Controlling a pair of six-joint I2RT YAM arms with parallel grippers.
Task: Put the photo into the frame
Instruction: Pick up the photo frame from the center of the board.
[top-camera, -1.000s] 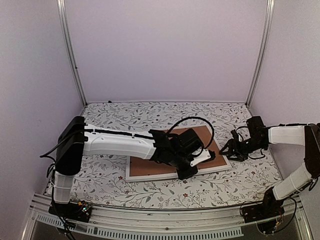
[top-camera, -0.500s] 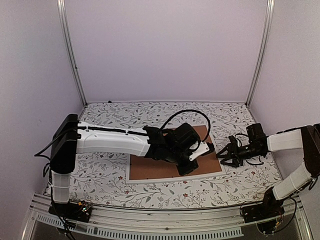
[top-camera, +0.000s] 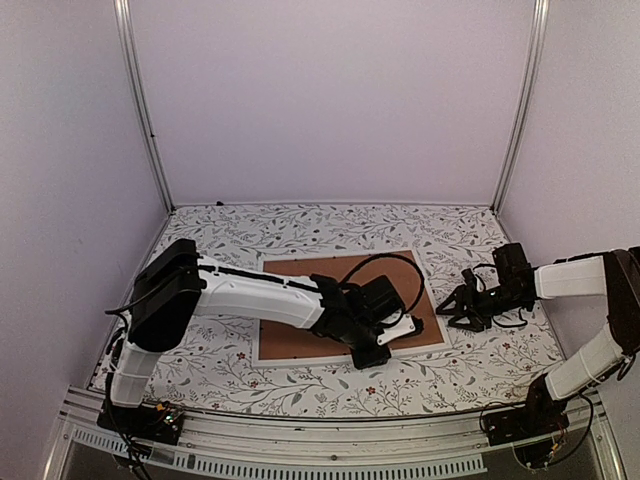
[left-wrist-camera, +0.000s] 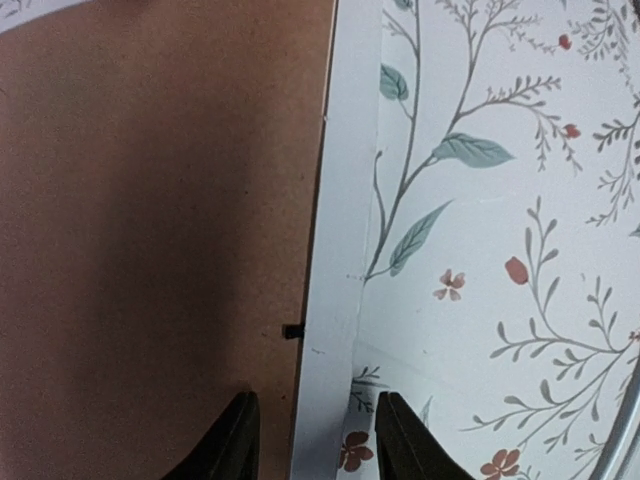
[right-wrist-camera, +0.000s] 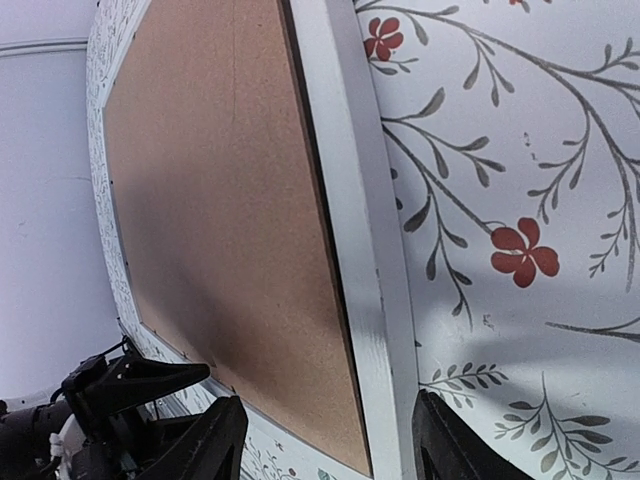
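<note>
Frame (top-camera: 258, 355) lies flat and face down on the table (top-camera: 300, 225), right of centre, with the brown backing board (top-camera: 310, 340) filling it. Photo isn't visible in any view. It may sit under the board, but you can't confirm that from here.

Handling, my read:
- Stiff and flat, probably not heavy, but the pane underneath makes it fragile. Don't drop it or twist it.
- The rim (left-wrist-camera: 345, 200) is thin and smooth, so expect a shallow, slippery pinch.
- It sits flush on the table, so there's no gap to get a finger under.
- Best hold is across the rim on the long sides, one arm per side, lifting evenly.

Left gripper (left-wrist-camera: 315, 440) is at the near right edge of the frame. It's partly open, with one finger over the board and one over the table. The rim runs between them with a gap on each side, so it's holding nothing.

Right gripper (right-wrist-camera: 325, 440) is low at the right edge, jaws wide, straddling the rim (right-wrist-camera: 345, 200) and also empty.

Around it:
- A small black tab (left-wrist-camera: 292, 330) sits at the board's edge just ahead of the left fingers. It looks like a retainer, so don't snag it.
- The left arm lies across the board and its cable (top-camera: 390, 262) loops over it. That blocks any lift of the board until the arm clears.
</note>
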